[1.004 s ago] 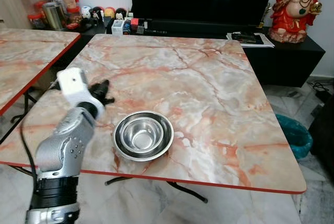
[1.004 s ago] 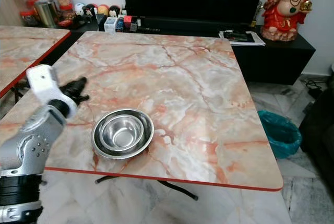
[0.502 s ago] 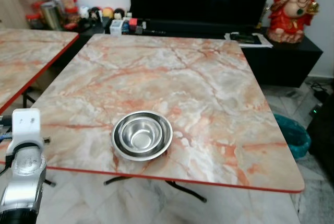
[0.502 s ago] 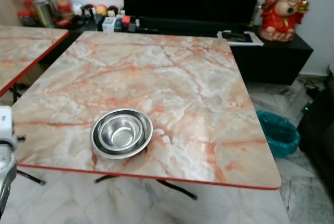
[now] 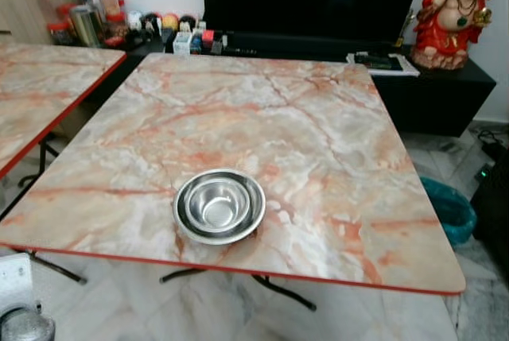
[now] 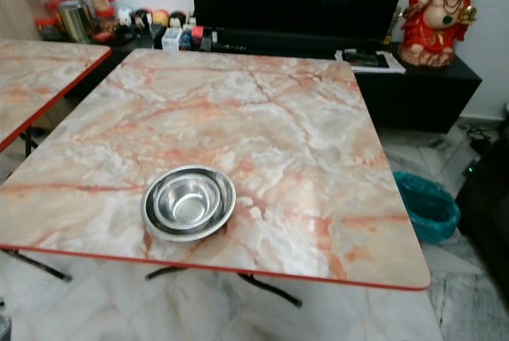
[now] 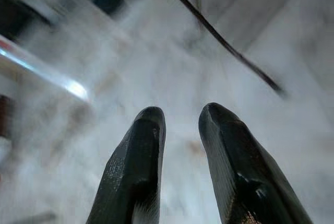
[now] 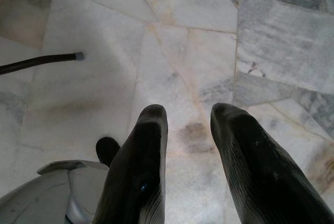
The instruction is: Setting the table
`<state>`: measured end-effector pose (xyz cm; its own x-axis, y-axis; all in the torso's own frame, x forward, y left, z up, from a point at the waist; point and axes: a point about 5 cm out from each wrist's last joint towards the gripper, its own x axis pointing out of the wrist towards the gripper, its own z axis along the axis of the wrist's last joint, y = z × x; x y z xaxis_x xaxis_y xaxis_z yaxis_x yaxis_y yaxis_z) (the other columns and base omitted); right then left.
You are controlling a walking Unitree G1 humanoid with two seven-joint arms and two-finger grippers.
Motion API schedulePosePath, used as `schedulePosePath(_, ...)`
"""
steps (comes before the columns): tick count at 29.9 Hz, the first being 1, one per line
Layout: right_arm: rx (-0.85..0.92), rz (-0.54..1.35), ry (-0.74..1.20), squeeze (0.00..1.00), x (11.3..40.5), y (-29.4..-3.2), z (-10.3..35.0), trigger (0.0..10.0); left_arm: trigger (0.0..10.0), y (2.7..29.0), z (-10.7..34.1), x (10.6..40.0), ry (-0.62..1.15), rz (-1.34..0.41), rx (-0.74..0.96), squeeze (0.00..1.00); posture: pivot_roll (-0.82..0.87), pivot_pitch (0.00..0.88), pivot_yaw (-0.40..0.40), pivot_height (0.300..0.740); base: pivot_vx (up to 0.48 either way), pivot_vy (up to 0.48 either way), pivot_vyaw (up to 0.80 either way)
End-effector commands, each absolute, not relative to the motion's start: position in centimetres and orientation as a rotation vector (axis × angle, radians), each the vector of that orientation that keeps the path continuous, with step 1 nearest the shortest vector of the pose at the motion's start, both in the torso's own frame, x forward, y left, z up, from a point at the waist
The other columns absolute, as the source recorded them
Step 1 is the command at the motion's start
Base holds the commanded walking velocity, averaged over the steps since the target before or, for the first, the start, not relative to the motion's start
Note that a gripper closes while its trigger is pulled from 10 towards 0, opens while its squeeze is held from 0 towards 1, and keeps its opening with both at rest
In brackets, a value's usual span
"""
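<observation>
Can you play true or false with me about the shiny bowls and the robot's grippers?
1. Two steel bowls sit nested, one inside the other, on the table. True.
2. The bowls are at the far edge of the table, next to the TV. False: they sit near the front edge, closest to the robot.
3. The left gripper is holding a bowl. False: nothing is between its fingers, and it points down at the floor.
4. The right gripper hangs over the marble floor with a gap between its fingers. True.
5. A red statue stands on the black cabinet behind the table. True.
</observation>
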<state>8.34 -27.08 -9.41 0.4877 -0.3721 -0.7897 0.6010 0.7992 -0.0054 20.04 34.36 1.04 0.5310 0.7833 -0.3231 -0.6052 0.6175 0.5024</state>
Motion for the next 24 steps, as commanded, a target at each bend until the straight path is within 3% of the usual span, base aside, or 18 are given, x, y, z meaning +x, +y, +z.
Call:
schedulePosePath(1,0.293,-0.619,0.879,0.0,8.1,-27.3,-9.4,10.0,10.0,32.7,-1.4,19.4,0.647,0.746,0.192,0.0,0.02,0.053,-0.041,0.74,0.0,0.0,0.0)
schedulePosePath(8,0.298,-0.613,0.876,0.0,8.3,-27.3,-9.4,10.0,10.0,29.1,-4.5,18.7,0.741,0.57,0.027,0.0,0.02,0.05,-0.043,0.74,0.0,0.0,0.0)
schedulePosePath(13,0.296,-0.609,0.877,0.0,8.4,-27.2,-9.4,10.0,10.0,25.7,-6.0,19.1,0.8,0.304,-0.016,0.0,0.02,0.051,-0.044,0.74,0.0,0.0,0.0)
schedulePosePath(18,0.3,-0.615,0.874,0.0,8.4,-27.2,-9.4,10.0,10.0,25.7,-6.3,18.8,0.814,0.296,-0.05,0.0,0.01,0.051,-0.042,0.74,0.0,0.0,0.0)
schedulePosePath(24,0.309,-0.601,0.877,0.0,8.4,-27.1,-9.4,10.0,10.0,25.6,-6.7,18.0,0.849,0.176,0.024,0.0,0.01,0.058,-0.04,0.74,0.0,0.0,0.0)
